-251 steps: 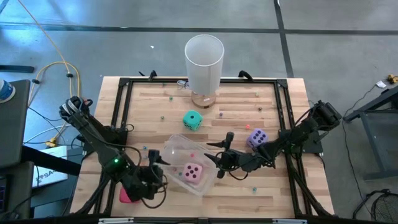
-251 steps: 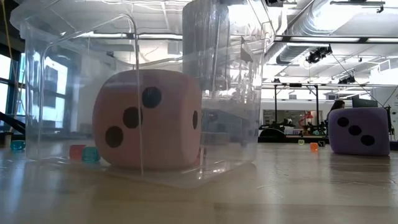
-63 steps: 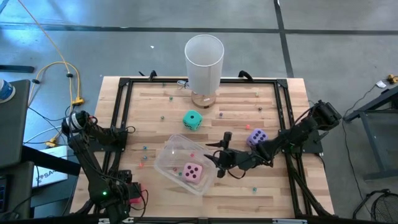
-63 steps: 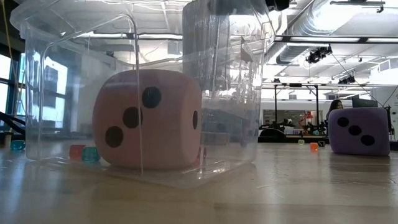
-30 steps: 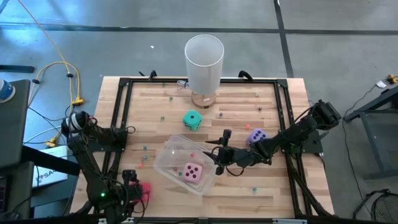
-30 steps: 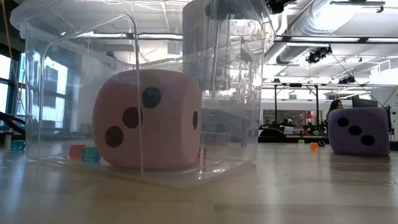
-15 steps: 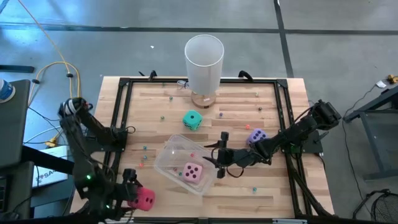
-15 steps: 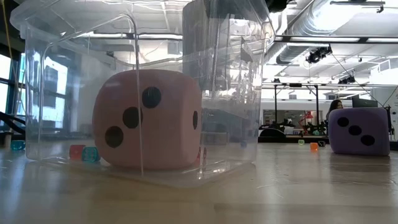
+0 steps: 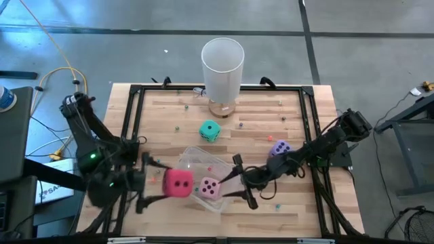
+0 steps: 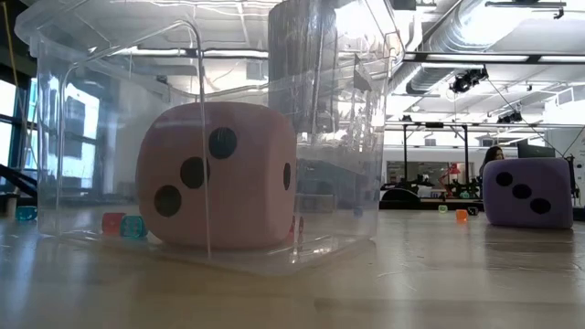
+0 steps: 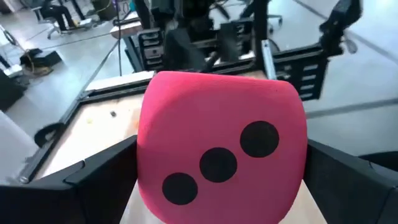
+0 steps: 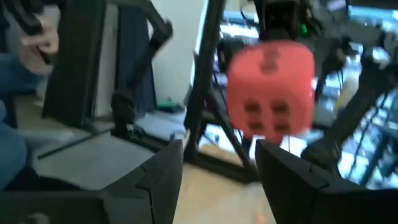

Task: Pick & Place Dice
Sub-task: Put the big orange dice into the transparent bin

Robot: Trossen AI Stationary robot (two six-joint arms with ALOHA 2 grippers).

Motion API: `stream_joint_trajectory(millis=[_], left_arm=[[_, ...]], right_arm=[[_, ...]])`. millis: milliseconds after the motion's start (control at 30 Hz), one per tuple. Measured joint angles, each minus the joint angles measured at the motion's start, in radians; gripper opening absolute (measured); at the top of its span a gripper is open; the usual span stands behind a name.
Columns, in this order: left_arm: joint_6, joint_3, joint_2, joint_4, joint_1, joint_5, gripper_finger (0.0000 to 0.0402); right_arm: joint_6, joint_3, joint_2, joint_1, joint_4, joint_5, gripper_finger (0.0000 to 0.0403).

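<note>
The red die (image 11: 219, 118) hangs in the air just left of the clear container (image 9: 193, 163), held in my left gripper (image 9: 165, 183). A pink die (image 9: 209, 188) lies inside the container, on its floor (image 10: 274, 260). The teal die (image 9: 209, 131) and the purple die (image 9: 279, 150) rest on the wooden table. My right gripper (image 9: 243, 181) stands open at the container's right end, tipped up and facing the red die (image 12: 268, 93), with nothing between its fingers. My left gripper pinches the red die between its two fingers, one on each of two opposite side faces (image 11: 148, 163). The fingers (image 11: 93, 180) come about level from the table's left. The die is lifted clear of the table, its three-pip face toward the wrist.
A tall white cylinder (image 9: 222, 66) stands on a wooden base at the far middle. A black frame (image 9: 135, 102) rims the table. Small coloured beads (image 10: 123, 224) lie scattered on the boards. A person (image 12: 18, 93) shows beyond the table.
My left gripper has risen from the near-left corner and swung toward the container with the red die, tipping further up toward level; the die is now lifted clear. My right gripper has tipped upward and turned at the wrist while staying beside the container.
</note>
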Motion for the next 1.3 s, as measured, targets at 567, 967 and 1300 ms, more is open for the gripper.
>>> stream_joint_trajectory(millis=[567, 967, 1300], left_arm=[[0.015, -0.002, 0.140, -0.040, 0.500, 0.484, 0.0399], [0.019, -0.002, 0.141, -0.037, 0.487, 0.510, 0.0399], [0.071, -0.003, 0.142, -0.045, 0.490, 0.514, 0.0399]], right_arm=[[-0.064, 0.081, 0.017, -0.072, 0.108, -0.028, 0.0192], [0.137, 0.154, 0.183, -0.216, 0.012, -0.016, 0.0192], [0.225, 0.156, 0.211, -0.204, -0.100, -0.040, 0.0192]])
